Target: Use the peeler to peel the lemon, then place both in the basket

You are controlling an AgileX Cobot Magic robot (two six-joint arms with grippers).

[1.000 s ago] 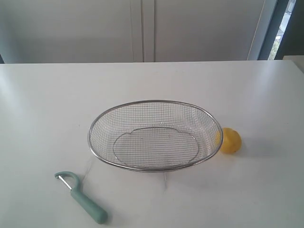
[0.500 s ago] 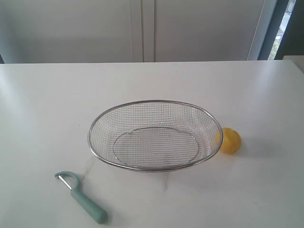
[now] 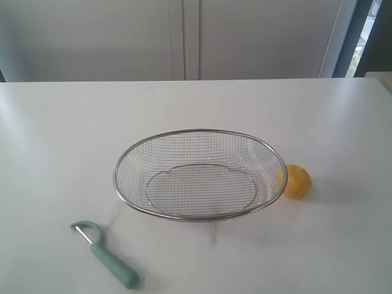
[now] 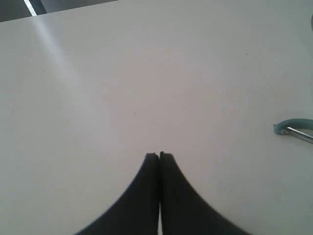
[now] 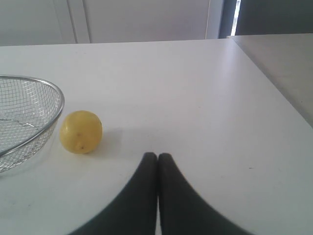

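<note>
The wire mesh basket (image 3: 116, 177) stands empty in the middle of the white table. The yellow lemon (image 3: 297, 181) rests on the table against the basket's right rim (image 5: 56, 117) and shows in the right wrist view too, lemon (image 5: 81, 132). The teal peeler (image 3: 107, 255) lies near the front left; only its head (image 4: 293, 127) shows in the left wrist view. My left gripper (image 4: 159, 155) is shut and empty over bare table, apart from the peeler. My right gripper (image 5: 157, 155) is shut and empty, a short way from the lemon. Neither gripper shows in the exterior view.
The white table (image 3: 61, 135) spreads wide around the basket. Its right edge (image 5: 274, 83) runs close beyond my right gripper. Pale cabinet doors (image 3: 184, 37) stand behind the table's far edge.
</note>
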